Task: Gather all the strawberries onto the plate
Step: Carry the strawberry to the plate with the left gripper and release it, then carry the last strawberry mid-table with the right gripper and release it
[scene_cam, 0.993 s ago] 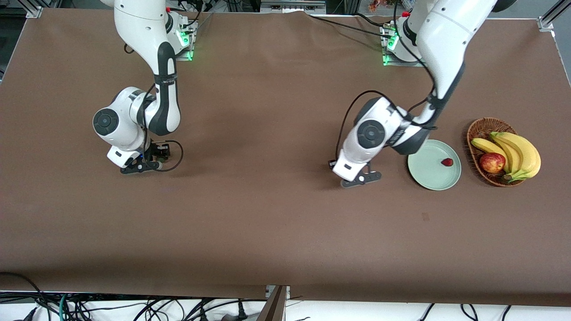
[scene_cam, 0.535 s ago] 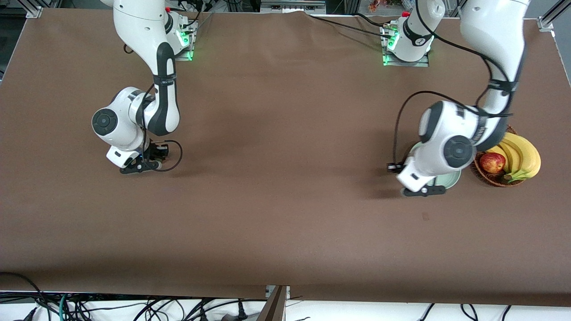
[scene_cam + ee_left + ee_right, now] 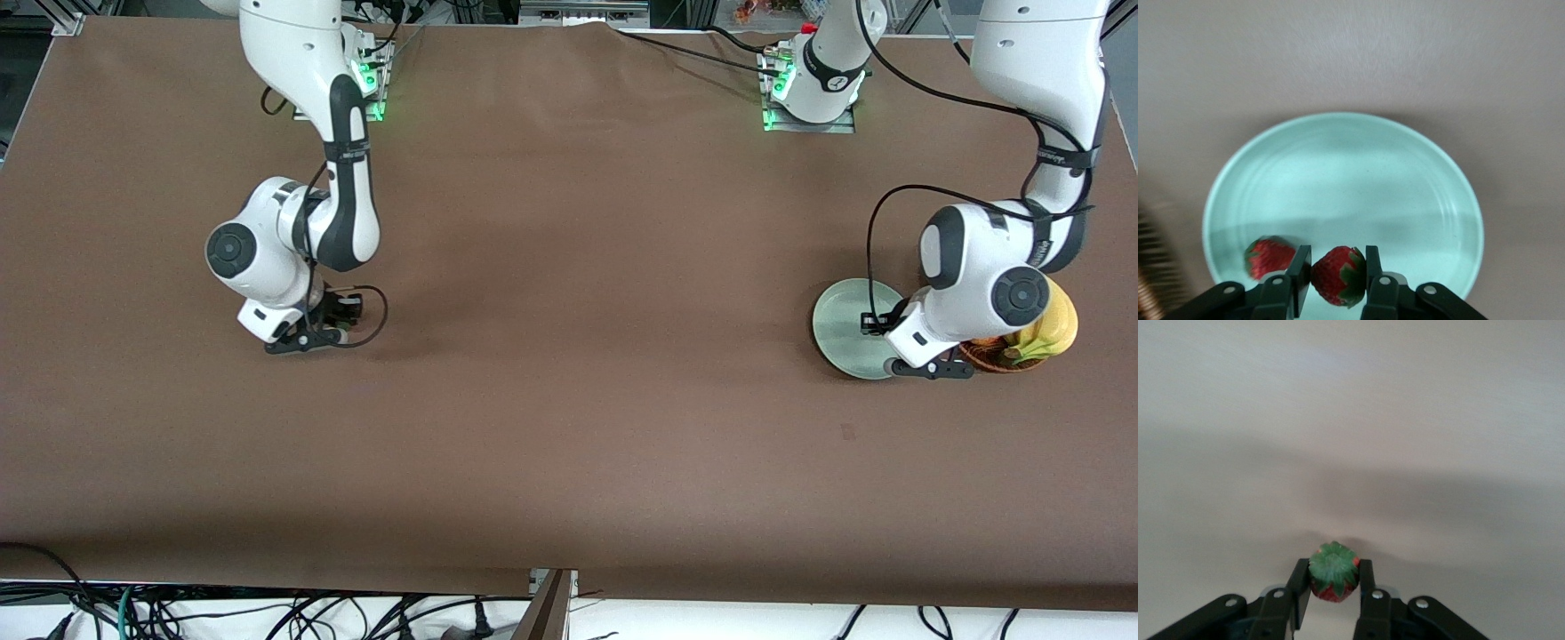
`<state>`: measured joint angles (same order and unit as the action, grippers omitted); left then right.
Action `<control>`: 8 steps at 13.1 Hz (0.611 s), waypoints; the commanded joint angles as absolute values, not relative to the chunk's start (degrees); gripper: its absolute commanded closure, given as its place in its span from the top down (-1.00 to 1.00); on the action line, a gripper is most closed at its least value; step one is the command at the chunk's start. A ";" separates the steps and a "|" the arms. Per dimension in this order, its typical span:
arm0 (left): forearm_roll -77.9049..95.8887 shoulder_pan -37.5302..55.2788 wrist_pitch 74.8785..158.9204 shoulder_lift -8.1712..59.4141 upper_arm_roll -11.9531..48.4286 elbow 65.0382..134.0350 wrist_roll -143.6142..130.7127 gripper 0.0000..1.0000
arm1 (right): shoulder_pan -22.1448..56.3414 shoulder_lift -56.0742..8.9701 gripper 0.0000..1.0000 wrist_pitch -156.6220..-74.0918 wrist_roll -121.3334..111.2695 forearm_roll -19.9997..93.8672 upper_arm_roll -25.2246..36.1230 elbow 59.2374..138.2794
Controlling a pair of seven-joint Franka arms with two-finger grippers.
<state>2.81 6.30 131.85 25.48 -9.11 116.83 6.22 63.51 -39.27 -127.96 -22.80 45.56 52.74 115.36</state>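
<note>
My left gripper [image 3: 929, 367] hangs over the edge of the pale mint-green plate [image 3: 845, 329] that lies next to the basket. In the left wrist view the left gripper [image 3: 1337, 255] is shut on a red strawberry [image 3: 1338, 277] just above the plate [image 3: 1345, 180]. A second strawberry [image 3: 1268, 257] lies on the plate beside it. My right gripper [image 3: 307, 338] is low over bare table at the right arm's end. In the right wrist view the right gripper [image 3: 1333, 568] is shut on a third strawberry [image 3: 1333, 579], its green top up. In the front view the arms hide all three strawberries.
A brown wicker basket [image 3: 989, 357] with bananas [image 3: 1058, 327] stands beside the plate toward the left arm's end, mostly hidden under the left arm. Its edge shows in the left wrist view [image 3: 1148, 267]. Brown table cloth [image 3: 569, 400] lies between the two arms.
My left arm has swung from the table's middle to over the plate, next to the basket, and now hides the strawberry on it. My right arm has shifted slightly toward the middle.
</note>
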 commanded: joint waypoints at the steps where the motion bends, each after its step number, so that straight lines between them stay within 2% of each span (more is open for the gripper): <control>1: 4.75 6.77 135.17 25.31 -9.40 119.53 8.09 -0.44 | 63.72 -41.82 -0.88 -117.63 -7.01 45.18 52.56 101.39; 2: 4.75 6.68 135.26 25.49 -9.40 119.44 8.09 -0.37 | 63.89 -42.71 -0.88 -116.12 -1.46 45.26 50.82 97.07; 3: 4.75 6.68 135.26 25.92 -9.40 119.27 8.09 -0.10 | 63.72 -42.98 -0.88 -116.02 5.47 45.26 47.76 93.73; 4: 4.75 6.68 135.26 26.19 -9.40 119.01 8.17 0.99 | 63.46 -43.85 -0.88 -116.02 11.98 45.35 45.20 90.73; 7: 4.75 6.77 133.60 24.45 -9.40 117.78 8.35 1.00 | 63.19 -48.85 -0.88 -118.37 31.48 45.88 38.17 79.40; 8: 4.75 6.77 132.29 23.22 -9.32 117.34 8.26 1.00 | 63.28 -50.87 -0.88 -122.48 38.86 45.88 34.84 76.49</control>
<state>2.83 6.45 134.79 25.83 -9.05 118.25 6.22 64.36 -45.38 -119.20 27.45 45.48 39.01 84.53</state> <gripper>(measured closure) 0.159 0.665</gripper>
